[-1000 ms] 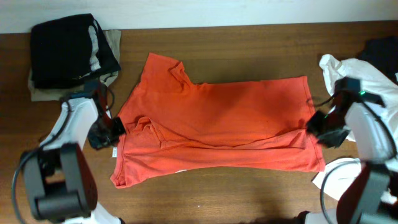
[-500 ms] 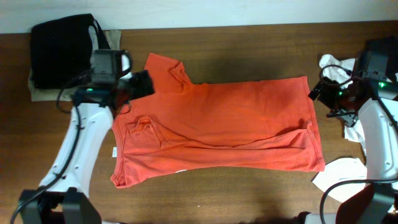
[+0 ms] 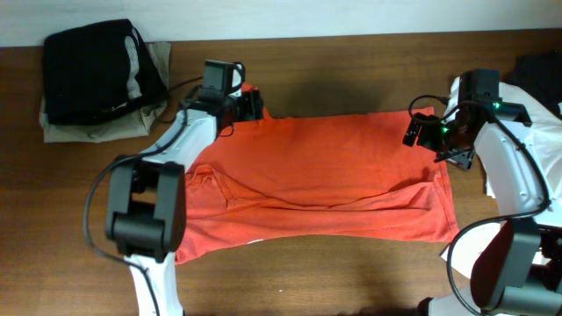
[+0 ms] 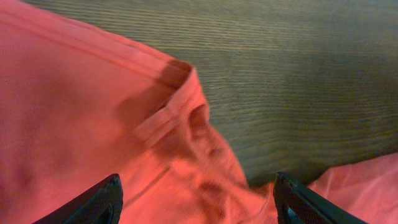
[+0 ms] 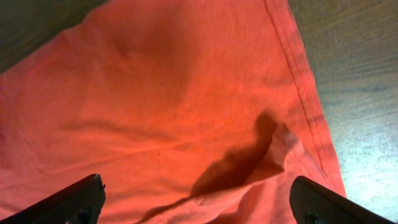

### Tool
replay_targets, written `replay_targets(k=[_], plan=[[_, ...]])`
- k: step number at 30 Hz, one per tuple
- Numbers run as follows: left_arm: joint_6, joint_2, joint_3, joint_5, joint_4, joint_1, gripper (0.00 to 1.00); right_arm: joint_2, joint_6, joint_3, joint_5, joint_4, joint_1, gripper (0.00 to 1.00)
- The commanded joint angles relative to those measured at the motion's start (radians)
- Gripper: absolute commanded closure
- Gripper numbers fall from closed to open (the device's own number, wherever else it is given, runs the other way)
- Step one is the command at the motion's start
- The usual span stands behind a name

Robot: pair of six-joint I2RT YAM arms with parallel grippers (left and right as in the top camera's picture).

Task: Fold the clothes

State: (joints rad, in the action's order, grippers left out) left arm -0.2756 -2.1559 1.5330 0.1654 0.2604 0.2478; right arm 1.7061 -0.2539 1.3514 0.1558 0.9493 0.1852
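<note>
T-shirt (image 3: pixel 325 175) corners partly beneath left pincer (image 3: pixel 254 105) and right pincer (image 3: pixel 421 132)

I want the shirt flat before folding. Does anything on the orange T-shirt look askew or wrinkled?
Yes. The orange T-shirt is not flat: a long fold runs across its lower half, and a bunched patch sits near its left edge.
</note>
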Motion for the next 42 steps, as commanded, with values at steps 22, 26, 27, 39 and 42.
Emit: replay_targets(k=[22,26,27,39,42], plan=[[-0.026,-0.118,0.056,0.014,-0.077,0.025,0.58,0.006,0.010,0.008,-0.082,0.014,-0.002,0.01],[-0.026,-0.118,0.056,0.010,-0.077,0.025,0.96,0.008,0.011,0.008,-0.089,-0.070,0.000,0.01],[-0.026,-0.118,0.056,0.011,-0.077,0.025,0.97,0.011,0.011,0.008,-0.091,-0.098,0.002,0.01],[-0.026,-0.118,0.056,0.011,-0.073,0.025,0.99,0.328,0.029,0.257,-0.074,-0.177,0.031,0.10],[-0.025,-0.118,0.056,0.011,-0.066,0.025,0.99,0.358,-0.080,0.259,-0.082,-0.195,0.031,0.05]])
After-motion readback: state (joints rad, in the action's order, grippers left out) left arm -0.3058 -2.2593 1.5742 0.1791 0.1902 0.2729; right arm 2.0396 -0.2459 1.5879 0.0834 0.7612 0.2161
